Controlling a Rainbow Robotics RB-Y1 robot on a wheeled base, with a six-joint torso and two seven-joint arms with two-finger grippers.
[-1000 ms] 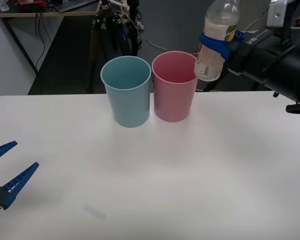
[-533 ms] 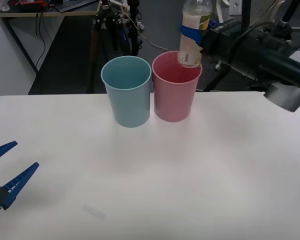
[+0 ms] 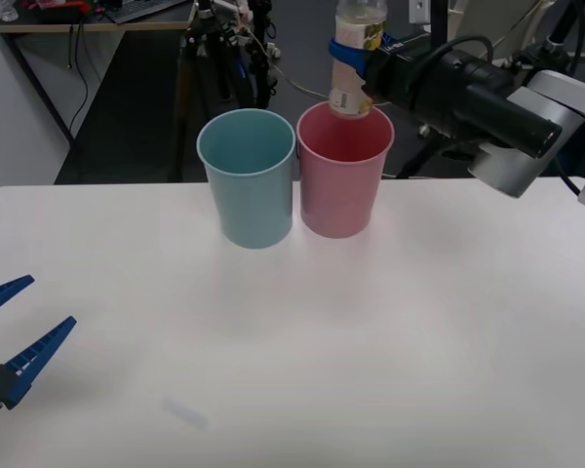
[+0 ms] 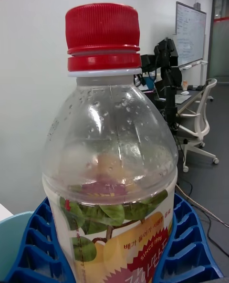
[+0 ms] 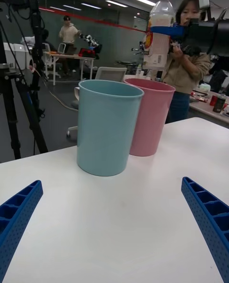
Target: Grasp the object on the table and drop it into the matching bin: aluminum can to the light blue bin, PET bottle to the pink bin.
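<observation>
My left gripper (image 3: 19, 331) waits well above the near left edge of the table (image 3: 448, 322), jaws wide apart and holding nothing, well clear of the light blue bin (image 3: 247, 175) that touches the pink bin (image 3: 340, 180). Above the pink bin's far rim my right gripper (image 3: 356, 56) is clamped round the PET bottle (image 3: 354, 54), upright, red cap up. To drop it cleanly I'd centre it over the pink mouth before letting go, since the blue rim sits just beside; the open room is on the right.
</observation>
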